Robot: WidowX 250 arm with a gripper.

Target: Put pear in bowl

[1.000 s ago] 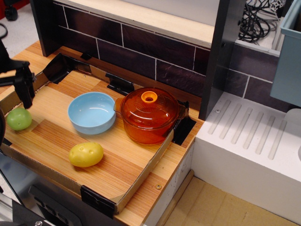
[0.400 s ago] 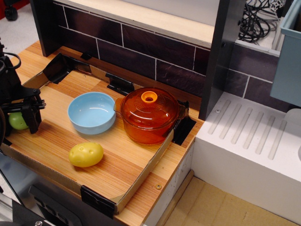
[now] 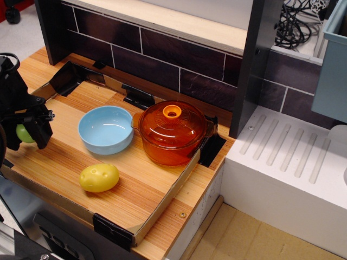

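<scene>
1. Observation.image view is showing the black gripper (image 3: 30,129) sitting down over the green pear (image 3: 23,133) at the left edge of the wooden tray (image 3: 141,195); whether it is squeezing, I cannot tell.
2. Just right, the blue bowl (image 3: 105,130) is sitting empty.
3. An orange pot (image 3: 172,133) is touching the bowl, and a yellow potato (image 3: 99,177) is lying in front.

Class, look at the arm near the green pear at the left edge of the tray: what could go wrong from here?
1. The pincer covers most of the pear; an off-centre grip could squeeze the smooth fruit out.
2. The pear sits near the tray's left edge and could roll off.
3. Carried to the bowl, it might bounce out toward the orange pot.
</scene>
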